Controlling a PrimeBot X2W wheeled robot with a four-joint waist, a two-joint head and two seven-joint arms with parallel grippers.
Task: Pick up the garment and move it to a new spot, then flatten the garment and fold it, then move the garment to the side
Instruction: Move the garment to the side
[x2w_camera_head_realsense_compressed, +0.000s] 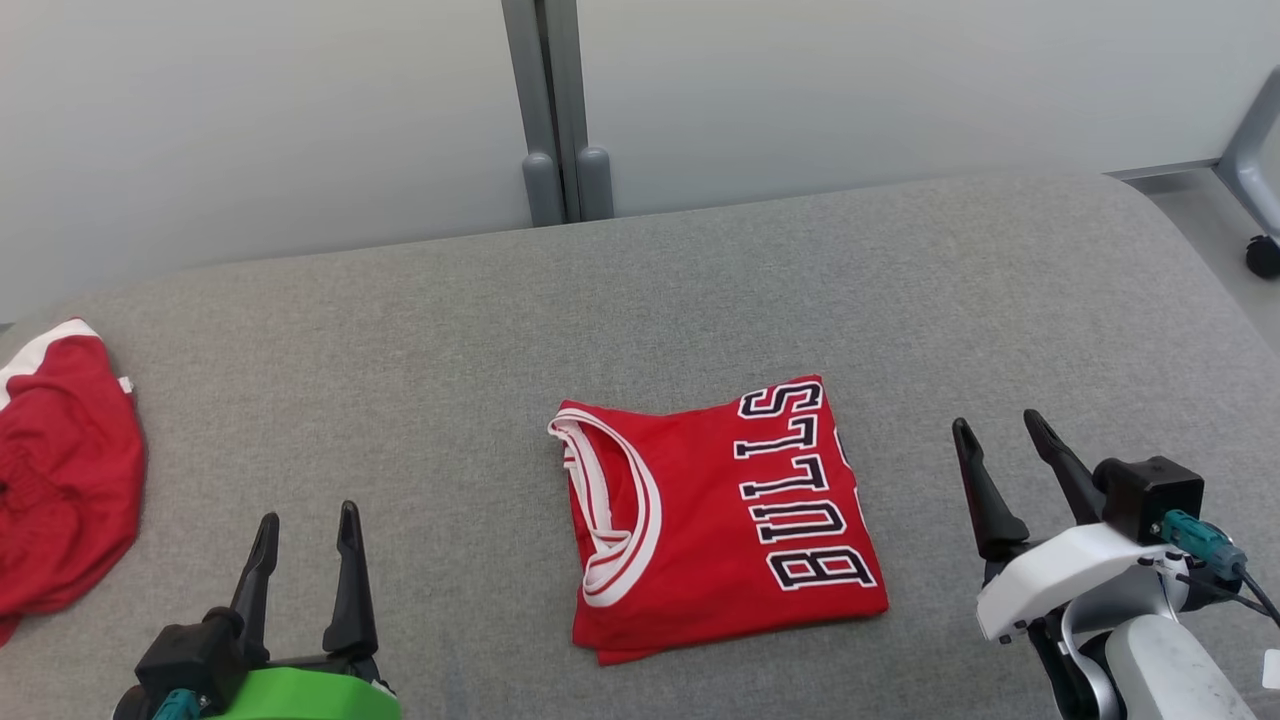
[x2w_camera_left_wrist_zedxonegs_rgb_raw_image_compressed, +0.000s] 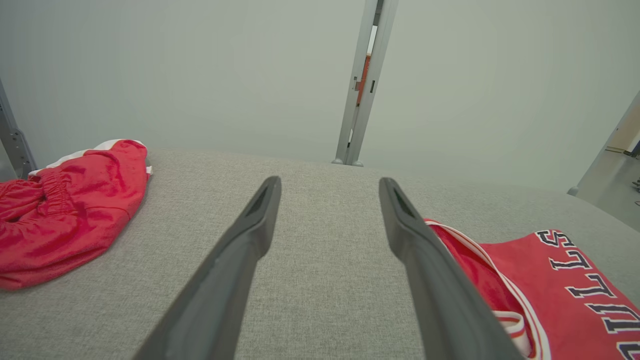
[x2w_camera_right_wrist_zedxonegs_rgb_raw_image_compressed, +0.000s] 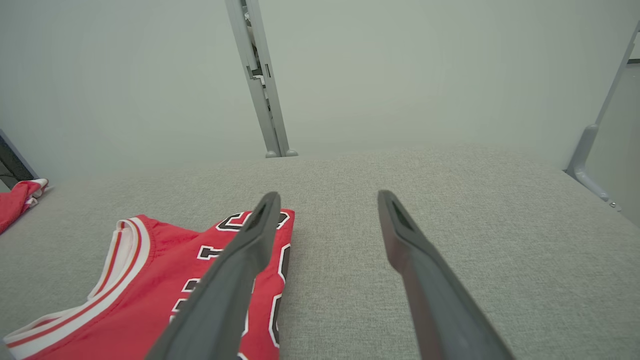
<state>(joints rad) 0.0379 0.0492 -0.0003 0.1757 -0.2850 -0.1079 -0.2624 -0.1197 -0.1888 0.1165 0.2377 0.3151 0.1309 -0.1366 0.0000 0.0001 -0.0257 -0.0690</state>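
Centrally on a grey fabric-covered table (x2w_camera_head_realsense_compressed: 400, 330) lies a red Bulls jersey (x2w_camera_head_realsense_compressed: 715, 520), folded into a compact rectangle, with its white-and-red neckline toward the robot's left and the lettering along its right edge. The left gripper (x2w_camera_head_realsense_compressed: 307, 520) sits at the lower left, well apart from the jersey, its jaws spread wide and holding nothing. The right gripper (x2w_camera_head_realsense_compressed: 995, 425) sits at the lower right, near the jersey's lettered edge, its jaws likewise wide apart and empty. A crumpled pair of red shorts (x2w_camera_head_realsense_compressed: 60, 470) lies at the table's far left edge. A grey post (x2w_camera_head_realsense_compressed: 557, 110) stands behind the table against a pale wall. Folding looks finished, so the step in hand is probably moving the jersey to the side. To do that well, the jaws should come in low at an edge and pinch through all the layers together, ideally one gripper at each side, then lift or slide the bundle level so the fold does not fall open. Bare table to the right looks the safer destination, since the shorts occupy the left.
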